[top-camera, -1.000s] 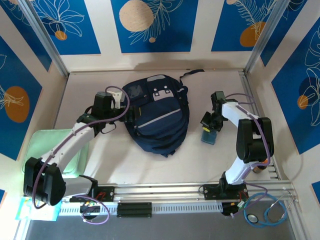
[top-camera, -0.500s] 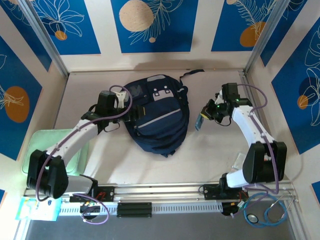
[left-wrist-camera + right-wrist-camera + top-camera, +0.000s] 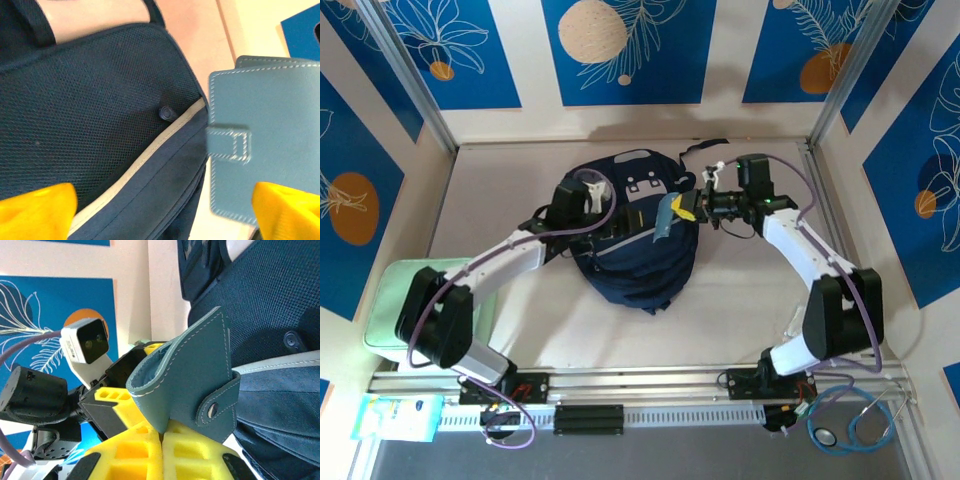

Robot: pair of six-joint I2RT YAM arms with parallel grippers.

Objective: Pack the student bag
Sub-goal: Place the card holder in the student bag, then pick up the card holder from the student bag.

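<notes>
Centre of the counter (image 3: 760, 300): the student bag (image 3: 635, 265), a dark navy backpack, lies flat with its straps towards the far wall and its white patch (image 3: 640, 185) facing up. My right pincer (image 3: 161, 440) is clamped on the lower edge of a teal leather wallet (image 3: 190, 385), its yellow fingers (image 3: 192, 457) pressed together beneath the stitched flap and snap tab. From above, the wallet (image 3: 665, 220) hangs tilted over the right side of the bag's upper half, just beside the patch. My left pincer (image 3: 160, 215) stands wide apart over the bag's left side, one yellow fingertip (image 3: 37, 212) at each lower corner of its own camera's view, nothing gripped between them. Below it are the dark mesh panel (image 3: 90, 125), a pale zipper stripe (image 3: 145, 160) and a small round snap (image 3: 166, 113). The wallet (image 3: 265, 145) faces that camera from the right, close to the bag's edge; whether the two touch I cannot tell. A pale green tray (image 3: 390, 300) sits at the counter's near left, well apart from the bag.
</notes>
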